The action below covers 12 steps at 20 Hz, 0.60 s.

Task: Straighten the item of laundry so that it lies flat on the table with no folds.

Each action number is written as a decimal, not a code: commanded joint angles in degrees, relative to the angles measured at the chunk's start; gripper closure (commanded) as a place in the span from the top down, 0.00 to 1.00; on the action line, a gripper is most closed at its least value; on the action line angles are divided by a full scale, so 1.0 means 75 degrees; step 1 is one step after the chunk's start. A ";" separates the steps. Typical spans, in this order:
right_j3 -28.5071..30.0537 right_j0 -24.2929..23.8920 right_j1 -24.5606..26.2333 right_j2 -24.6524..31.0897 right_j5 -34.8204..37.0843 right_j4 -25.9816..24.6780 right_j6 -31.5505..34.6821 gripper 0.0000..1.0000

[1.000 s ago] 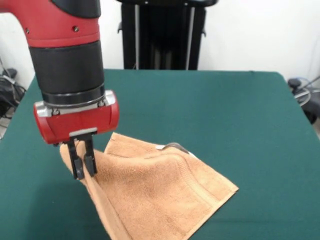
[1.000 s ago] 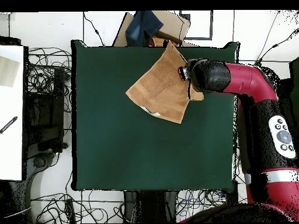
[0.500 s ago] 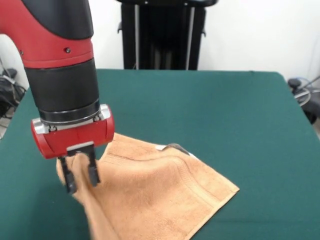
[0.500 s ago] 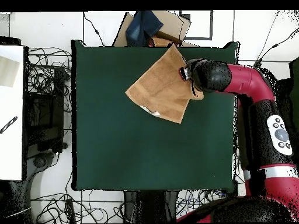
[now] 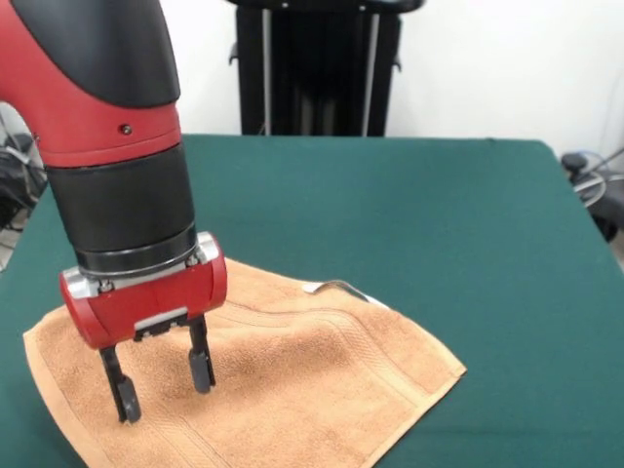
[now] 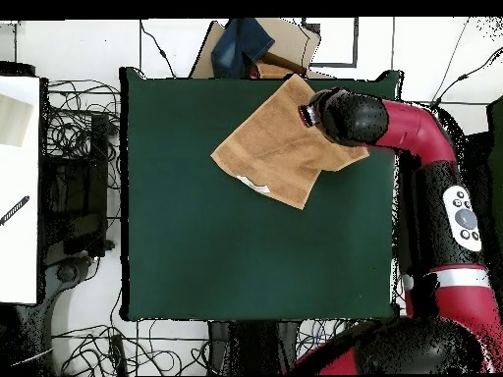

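Gripper (image 5: 163, 385) now spread apart, empty, hovering over towel (image 5: 292, 380); corner it pinched a second ago dropped, towel spread wider at lower left on table (image 5: 439, 224).

**Towel released and spread out**

The hand (image 5: 163, 384) no longer pinches the towel (image 5: 292, 380): its two fingers (image 5: 202, 369), closed on a raised fold a second ago, now stand apart with nothing between them, just above the cloth. The lifted ridge is gone. The corner that was bunched under the hand now lies flat on the tabletop (image 5: 409, 214), reaching further out to the side. In the overhead view the towel (image 6: 280, 152) shows a wider, four-cornered outline, and the arm has shifted a little toward that freed corner.
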 commanded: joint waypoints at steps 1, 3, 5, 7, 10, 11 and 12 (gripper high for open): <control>-0.0427 0.0266 0.0224 0.0362 0.0961 -0.0063 -0.1736 1.00; -0.0378 0.0293 0.0172 0.0317 0.0948 -0.0046 -0.1712 1.00; -0.0209 0.0308 0.0075 0.0245 0.0865 -0.0028 -0.1589 1.00; 0.0153 0.0304 -0.0130 0.0144 0.0706 -0.0007 -0.1270 1.00; 0.1046 0.0323 -0.0680 -0.0149 0.0418 0.0048 -0.0357 1.00; 0.1560 0.0338 -0.1019 -0.0297 0.0286 0.0096 0.0142 1.00; 0.1802 0.0364 -0.1189 -0.0364 0.0262 0.0130 0.0364 1.00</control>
